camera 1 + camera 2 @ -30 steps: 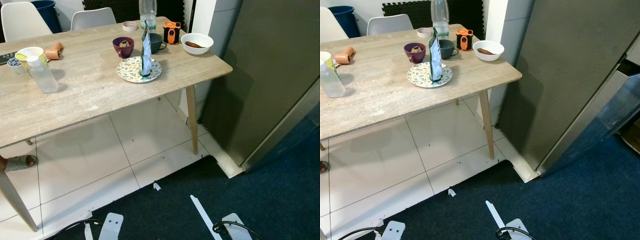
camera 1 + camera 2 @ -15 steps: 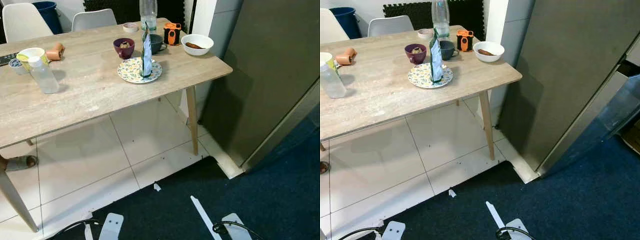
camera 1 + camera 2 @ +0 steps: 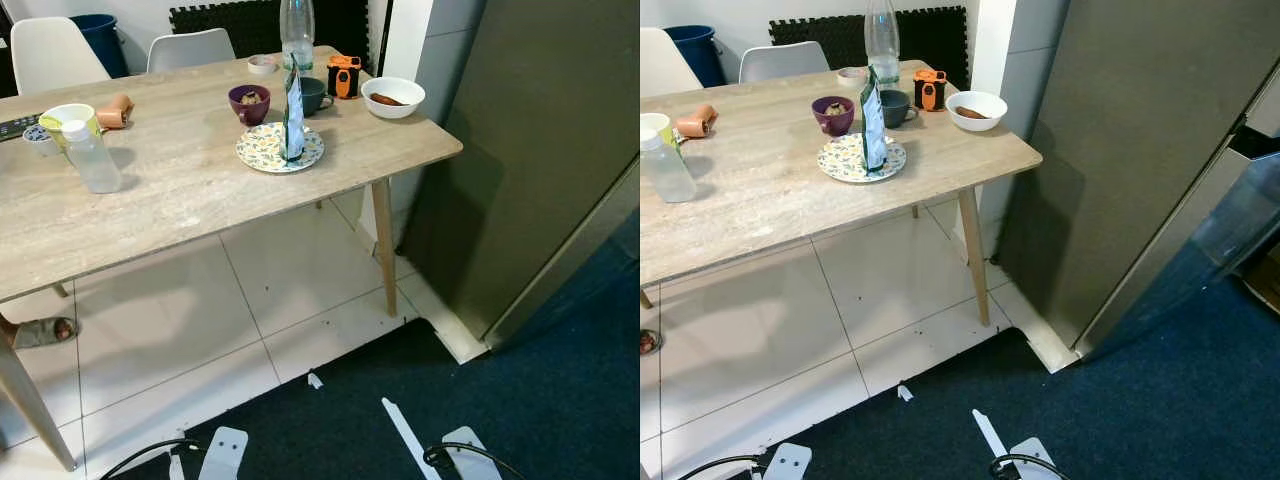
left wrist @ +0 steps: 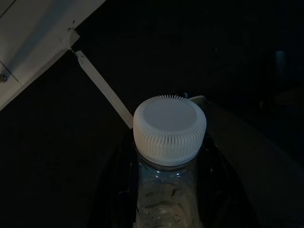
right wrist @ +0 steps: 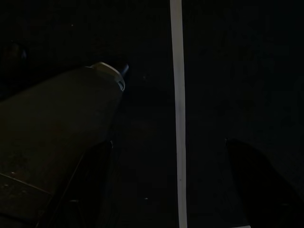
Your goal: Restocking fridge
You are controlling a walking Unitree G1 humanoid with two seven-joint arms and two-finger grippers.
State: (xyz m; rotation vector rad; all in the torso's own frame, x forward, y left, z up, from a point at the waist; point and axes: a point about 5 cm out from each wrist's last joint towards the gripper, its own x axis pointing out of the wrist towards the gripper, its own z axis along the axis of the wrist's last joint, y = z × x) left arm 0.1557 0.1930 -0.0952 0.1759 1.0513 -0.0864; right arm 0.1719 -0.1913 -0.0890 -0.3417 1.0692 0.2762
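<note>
Left gripper (image 4: 166, 190): clenched around a clear plastic bottle with white ribbed cap (image 4: 169, 129).
Right gripper (image 5: 171, 190): fingers spread, released, over dark carpet.
Desk (image 3: 180, 190): pale wood, beside grey fridge (image 3: 540, 150).

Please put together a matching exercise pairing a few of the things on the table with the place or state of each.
Things:
1. green pouch
2. white bowl
3. purple cup
4. small clear bottle

Places or states:
A. near the table's corner closest to the fridge
B. stands upright on the patterned plate
C. toward the table's left end, white cap on
D. just behind the patterned plate, something inside it

Pairs: 1-B, 2-A, 3-D, 4-C
</note>
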